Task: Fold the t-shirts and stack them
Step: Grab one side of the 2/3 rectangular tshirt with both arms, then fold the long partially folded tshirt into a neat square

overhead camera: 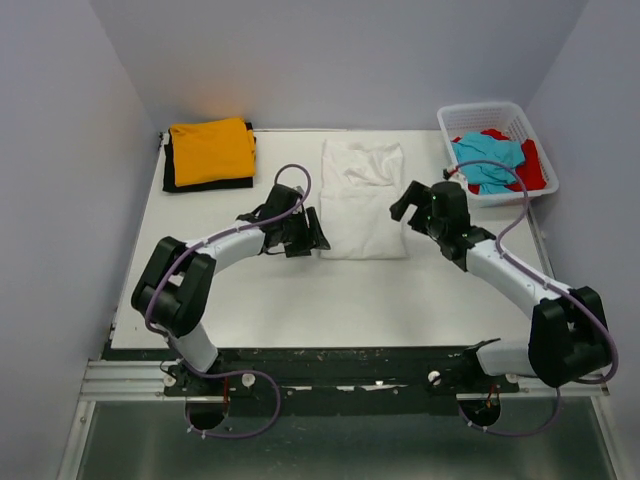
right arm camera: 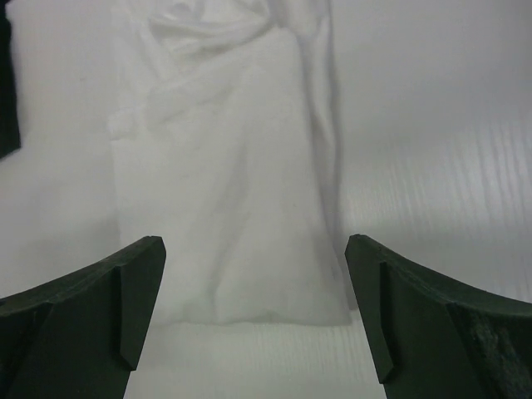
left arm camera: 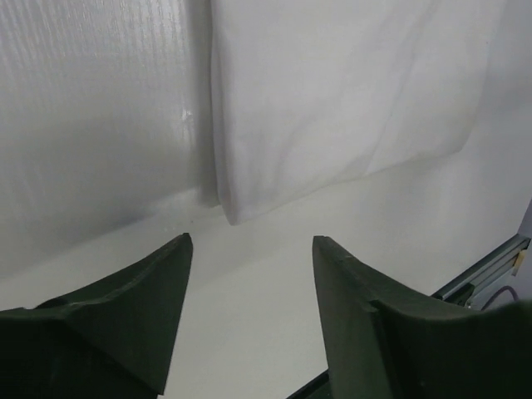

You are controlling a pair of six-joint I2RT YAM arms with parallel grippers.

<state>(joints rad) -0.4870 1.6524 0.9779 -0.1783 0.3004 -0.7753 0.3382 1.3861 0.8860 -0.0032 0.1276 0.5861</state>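
white t-shirt (overhead camera: 362, 205) between spread jaws

orange t-shirt (overhead camera: 210, 148) on black t-shirt (overhead camera: 171, 172), far left. left gripper (overhead camera: 313, 233), jaws spread and empty, just beside the folded white t-shirt's left edge; right gripper (overhead camera: 405, 205), likewise spread, at its right edge.

This is a robotics lab test cell. A white bench (overhead camera: 330, 300) is boxed in by plain pale walls (overhead camera: 340, 60) at 9, 12 and 3 o'clock. At 6 o'clock the left arm (overhead camera: 230, 240) and right arm (overhead camera: 510, 275) are bolted to an aluminium rail (overhead camera: 130, 378), and purple cables (overhead camera: 524, 195) loop over them. The props are an orange t-shirt (overhead camera: 210, 150) at 10 o'clock and a lattice basket (overhead camera: 445, 125) at 2.
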